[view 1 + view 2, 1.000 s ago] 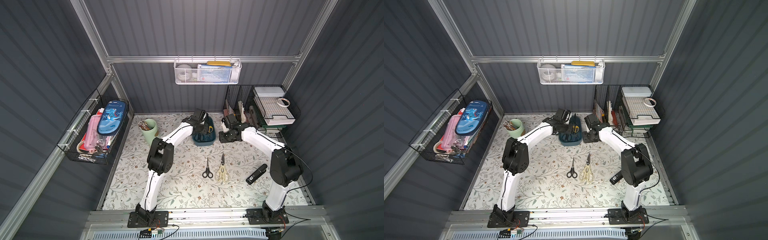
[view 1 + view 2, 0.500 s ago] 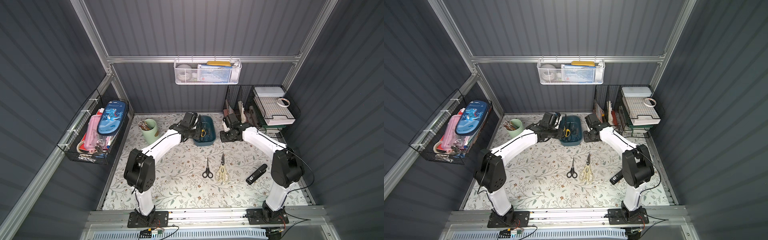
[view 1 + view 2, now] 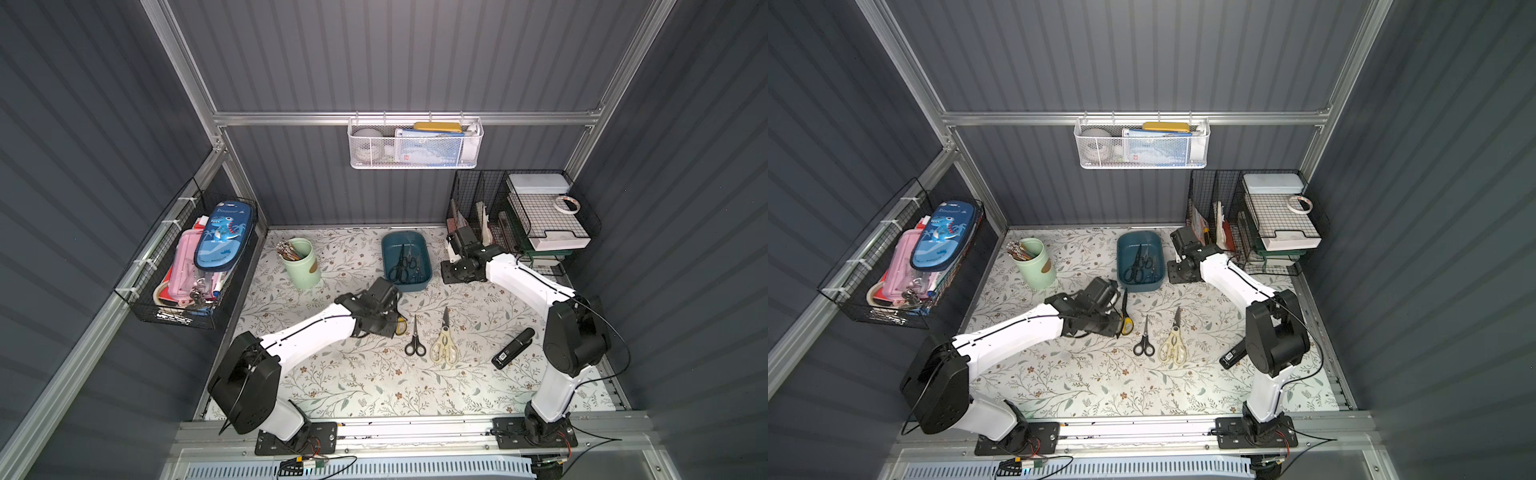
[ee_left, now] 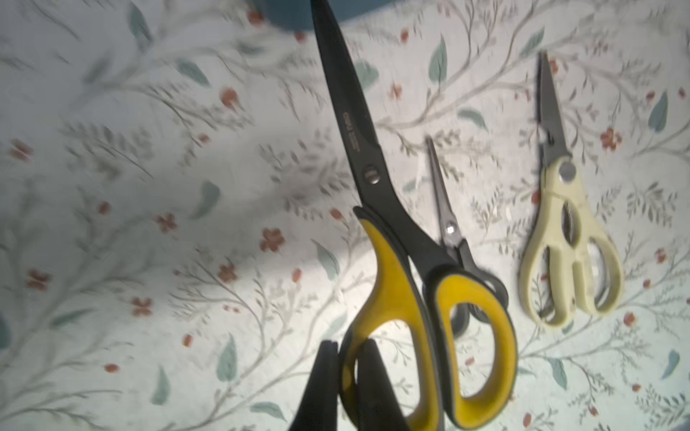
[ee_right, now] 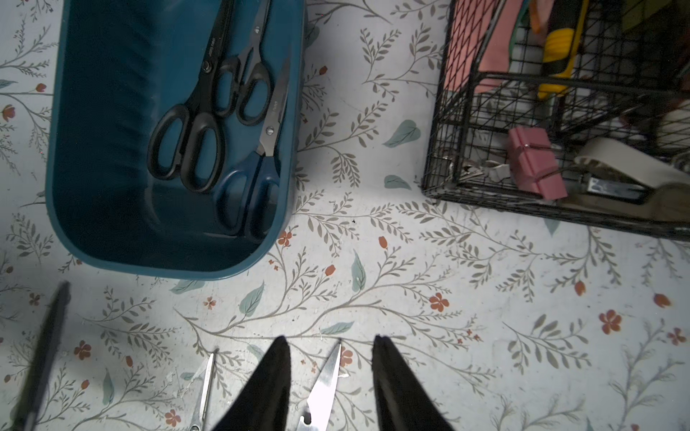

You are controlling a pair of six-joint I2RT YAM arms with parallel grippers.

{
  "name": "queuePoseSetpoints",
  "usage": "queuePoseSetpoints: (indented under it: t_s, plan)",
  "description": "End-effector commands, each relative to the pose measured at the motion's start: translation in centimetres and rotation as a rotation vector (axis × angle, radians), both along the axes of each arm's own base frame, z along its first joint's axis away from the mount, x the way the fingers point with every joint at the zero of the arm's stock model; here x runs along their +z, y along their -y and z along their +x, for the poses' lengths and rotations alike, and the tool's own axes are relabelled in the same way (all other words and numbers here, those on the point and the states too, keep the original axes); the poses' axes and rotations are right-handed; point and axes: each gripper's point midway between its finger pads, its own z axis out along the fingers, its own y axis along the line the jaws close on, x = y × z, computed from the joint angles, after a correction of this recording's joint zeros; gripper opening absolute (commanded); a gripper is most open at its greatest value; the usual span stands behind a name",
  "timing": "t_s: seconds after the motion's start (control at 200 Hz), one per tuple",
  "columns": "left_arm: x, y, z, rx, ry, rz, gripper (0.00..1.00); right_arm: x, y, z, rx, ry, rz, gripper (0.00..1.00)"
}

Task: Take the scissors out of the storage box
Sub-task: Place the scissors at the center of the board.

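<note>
Since the left tool [image 4: 347, 384] stood over the storage box [image 3: 411, 286] a second ago, in the upper middle of the frame, it has swung down toward the centre and brought the yellow-and-black scissors [image 3: 1124, 309] with it. Its fingers [image 4: 325, 384] are pinched together on the rim of one yellow handle loop, and the dark blades point back toward the box. The pair seems to hang just above the tabletop [image 3: 374, 386] rather than lie on it, though the gap is hard to judge. The floral pattern beneath is smeared, which suggests the arm is moving.

Just to the right of it in both top views lie the small black scissors [image 3: 415, 338] and the cream shears [image 3: 444, 338], side by side, tips toward the box. By my reckoning two pairs are out and a third is on its way. Laying it down left of the small black pair looks like the step in hand.

Three pairs remain in the box: a large black pair [image 5: 198, 108], a smaller black pair [image 5: 246, 61] overlapping it, and a blue-handled pair [image 5: 269, 131] along the box's right-hand wall in the top views. The right tool [image 5: 332, 339], just right of the box there, has hardly shifted. Its fingers stand apart with nothing between them.
</note>
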Motion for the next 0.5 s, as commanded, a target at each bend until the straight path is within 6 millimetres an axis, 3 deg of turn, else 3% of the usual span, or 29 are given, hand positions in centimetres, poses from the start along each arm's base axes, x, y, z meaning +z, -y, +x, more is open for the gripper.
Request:
queuePoseSetpoints:
  t_s: [0.0,0.22,0.495]
  plan:
    - [-1.3,-0.5,-1.7,0.090,-0.062,-0.019,0.10,0.5,-0.3,-1.0,0.014,-0.002,-0.001,0.40]
    - [-3.4,-2.6,-2.7,0.127,-0.089,0.061,0.10,0.1,-0.7,-1.4,0.022,-0.005,0.006,0.40]
    - [-5.6,-2.5,-1.8,0.095,-0.090,0.139,0.10,0.1,-0.9,-1.4,0.027,-0.004,0.006,0.40]
